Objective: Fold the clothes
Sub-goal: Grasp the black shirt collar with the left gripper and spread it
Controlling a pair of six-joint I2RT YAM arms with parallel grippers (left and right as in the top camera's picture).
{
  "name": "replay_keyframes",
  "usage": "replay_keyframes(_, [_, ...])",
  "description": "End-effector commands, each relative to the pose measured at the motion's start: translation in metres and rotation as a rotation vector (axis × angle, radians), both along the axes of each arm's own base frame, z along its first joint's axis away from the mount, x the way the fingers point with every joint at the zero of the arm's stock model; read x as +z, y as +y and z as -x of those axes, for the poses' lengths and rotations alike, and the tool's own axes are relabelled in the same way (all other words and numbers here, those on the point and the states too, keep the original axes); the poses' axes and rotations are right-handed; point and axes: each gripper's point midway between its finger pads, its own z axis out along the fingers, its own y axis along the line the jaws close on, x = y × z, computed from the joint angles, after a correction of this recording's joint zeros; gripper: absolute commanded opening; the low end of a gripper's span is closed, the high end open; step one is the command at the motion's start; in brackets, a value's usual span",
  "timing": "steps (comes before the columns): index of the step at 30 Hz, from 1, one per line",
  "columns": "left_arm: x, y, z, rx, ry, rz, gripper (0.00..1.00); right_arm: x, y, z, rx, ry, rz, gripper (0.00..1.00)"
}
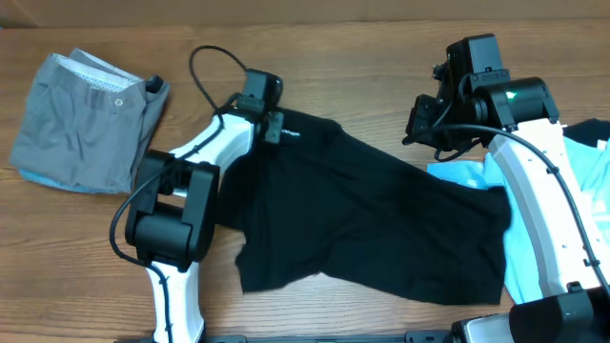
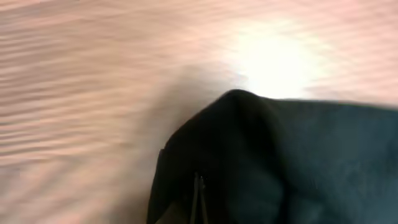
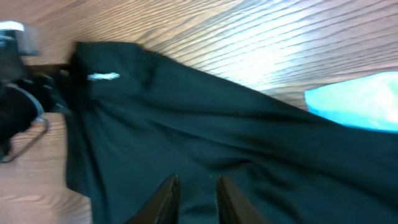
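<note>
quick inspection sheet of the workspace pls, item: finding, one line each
surface: wooden table, bare where visible
job's things: black garment spread unfolded at centre; grey shorts folded at far left; light blue garment partly under the right arm
clutter: nothing seen
grippers: left gripper at the black garment's corner, closed; right gripper above the cloth, fingers apart
cables: black cable loops over the table by the left arm
surroundings: nothing seen
</note>
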Motion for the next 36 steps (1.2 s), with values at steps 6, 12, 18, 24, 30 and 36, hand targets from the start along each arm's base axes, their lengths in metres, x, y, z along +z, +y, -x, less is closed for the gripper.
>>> replay_keyframes(6, [-0.004,0.099,-0.029,0.242,0.017,0.113,0.04,-0.049,-0.028,-0.017,-0.106,-0.024,0.151,0.33])
replay_keyframes(12, [0.029,0.101,-0.034,0.186,0.038,0.093,0.09,-0.111,-0.065,-0.043,-0.274,-0.06,0.265,0.42])
replay_keyframes(18, [0.066,0.097,-0.034,0.161,0.057,0.091,0.2,-0.161,-0.094,-0.065,-0.347,-0.037,0.266,0.47])
replay_keyframes(24, [0.112,0.086,-0.025,0.124,0.039,0.146,0.25,-0.206,-0.077,-0.049,-0.226,0.114,0.153,0.46])
replay_keyframes(30, [0.147,0.086,-0.012,0.121,0.01,0.152,0.28,-0.211,-0.056,-0.036,-0.142,0.177,0.054,0.44])
replay_keyframes(36, [0.159,0.084,-0.002,0.115,0.014,0.152,0.3,-0.207,-0.063,-0.053,-0.198,0.114,0.052,0.04])
